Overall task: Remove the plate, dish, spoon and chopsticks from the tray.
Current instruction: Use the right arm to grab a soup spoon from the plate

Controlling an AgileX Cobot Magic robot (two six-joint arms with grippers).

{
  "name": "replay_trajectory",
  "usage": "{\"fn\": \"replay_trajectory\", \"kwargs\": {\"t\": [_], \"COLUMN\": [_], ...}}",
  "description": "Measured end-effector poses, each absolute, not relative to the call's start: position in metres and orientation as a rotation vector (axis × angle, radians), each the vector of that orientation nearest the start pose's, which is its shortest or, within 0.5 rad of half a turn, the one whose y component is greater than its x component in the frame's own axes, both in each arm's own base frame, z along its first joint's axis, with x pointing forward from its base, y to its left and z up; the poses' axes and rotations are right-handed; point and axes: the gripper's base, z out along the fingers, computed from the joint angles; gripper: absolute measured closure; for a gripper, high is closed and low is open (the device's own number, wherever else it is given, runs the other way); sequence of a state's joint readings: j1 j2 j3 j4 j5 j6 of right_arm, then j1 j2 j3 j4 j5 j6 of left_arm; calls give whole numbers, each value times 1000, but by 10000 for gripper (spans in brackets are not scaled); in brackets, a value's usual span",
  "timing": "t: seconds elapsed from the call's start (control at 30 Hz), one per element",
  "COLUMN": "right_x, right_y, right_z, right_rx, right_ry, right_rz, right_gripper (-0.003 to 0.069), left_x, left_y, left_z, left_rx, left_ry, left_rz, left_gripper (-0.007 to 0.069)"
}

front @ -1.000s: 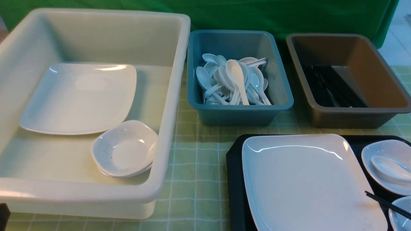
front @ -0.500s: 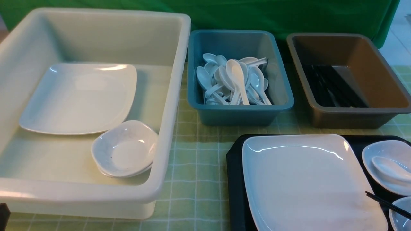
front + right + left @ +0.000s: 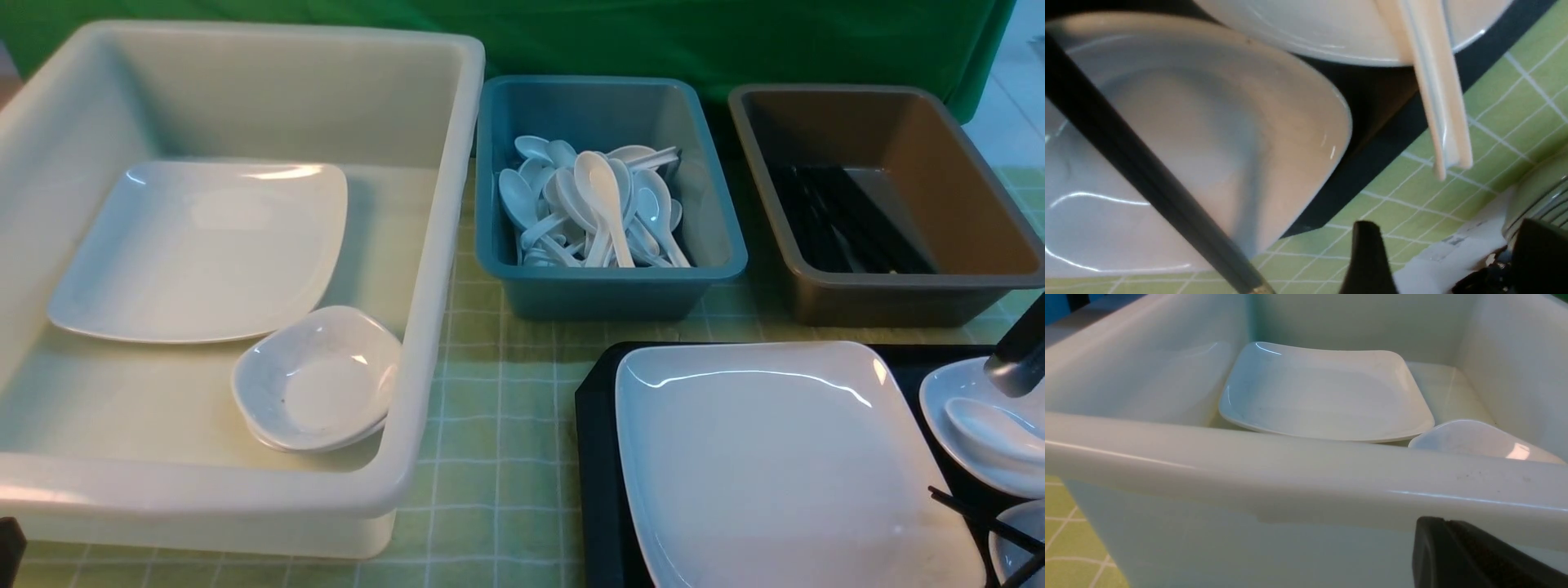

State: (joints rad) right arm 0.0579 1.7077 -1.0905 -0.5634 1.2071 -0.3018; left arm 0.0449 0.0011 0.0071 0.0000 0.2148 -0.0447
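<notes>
The plate [image 3: 775,457] lies on the left of the dark tray [image 3: 596,441]. To its right a small dish [image 3: 939,404] holds the spoon [image 3: 992,429]. The black chopsticks [image 3: 967,510] lie across a second small dish [image 3: 1012,539] at the corner. My right arm [image 3: 1019,355] hangs over the spoon dish. In the right wrist view my right gripper [image 3: 1447,261] is open and empty over the tablecloth beside the tray [image 3: 1372,171], near the dish [image 3: 1229,134], chopsticks [image 3: 1139,167] and spoon handle [image 3: 1437,90]. My left gripper [image 3: 1447,539] sits low outside the white tub, its fingers together and empty.
A big white tub [image 3: 424,327] on the left holds a plate [image 3: 196,245] and stacked small dishes [image 3: 318,380]. A teal bin [image 3: 608,290] of spoons and a brown bin [image 3: 898,298] of chopsticks stand behind the tray. Green checked cloth covers the table.
My right arm has come into the front view at the right edge, above the dish with the spoon. The tableware and the left arm have not moved.
</notes>
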Motion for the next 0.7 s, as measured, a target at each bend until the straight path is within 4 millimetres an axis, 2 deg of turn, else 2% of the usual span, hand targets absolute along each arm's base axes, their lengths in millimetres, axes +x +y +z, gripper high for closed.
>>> {"fn": "replay_trajectory", "kwargs": {"t": [0.2,0.47,0.7], "right_x": [307,311,317], "right_y": [-34,-63,-64], "right_z": [195,172,168], "right_rx": [-1164,-1120,-1121], "right_ry": [3082,3164,3103], "right_rz": [-874,-831,-804], "right_gripper": [220,220,220], "left_x": [56,56,56], "left_y": [3,3,3], "left_z": [191,191,191], "left_rx": [-76,-76,-76], "left_ry": [1705,1705,1705], "left_rz": [0,0,0], "left_gripper": [626,626,626]}}
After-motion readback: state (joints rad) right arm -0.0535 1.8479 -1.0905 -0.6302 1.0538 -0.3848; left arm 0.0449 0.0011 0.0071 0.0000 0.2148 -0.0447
